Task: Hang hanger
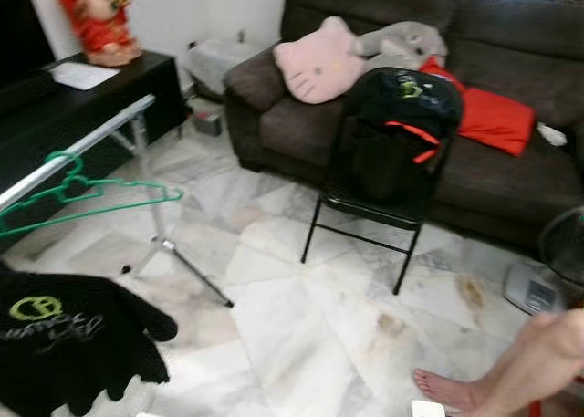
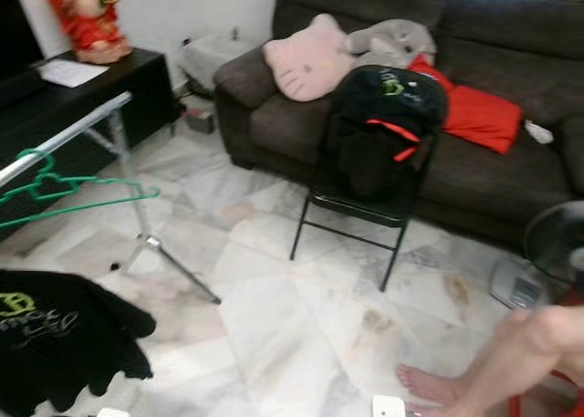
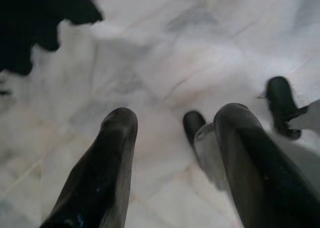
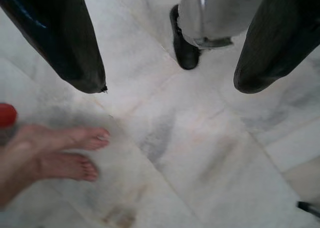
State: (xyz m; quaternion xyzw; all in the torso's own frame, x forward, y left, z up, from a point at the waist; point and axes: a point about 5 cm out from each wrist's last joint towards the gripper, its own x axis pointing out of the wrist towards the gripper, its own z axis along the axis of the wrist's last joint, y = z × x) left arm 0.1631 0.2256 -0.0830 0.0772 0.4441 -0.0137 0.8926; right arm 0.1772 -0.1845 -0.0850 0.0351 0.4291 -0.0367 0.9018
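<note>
A green hanger [image 1: 87,200] hangs on the silver rail [image 1: 78,149] of a clothes rack at the left. Below it, near the rack, a black shirt [image 1: 64,339] with a green logo lies or hangs at the lower left. My left gripper [image 3: 175,123] hangs idle over the marble floor, its two fingers [image 3: 102,168] apart with nothing between them. My right gripper [image 4: 170,83] also points at the floor, fingers [image 4: 65,38] wide apart and empty.
A black folding chair [image 1: 383,175] with a black bag over its back stands in front of a dark sofa [image 1: 511,161]. A person's bare foot [image 1: 447,388] and leg are at the lower right. A black cabinet [image 1: 82,107] is behind the rack; a fan [image 1: 566,244] at the right.
</note>
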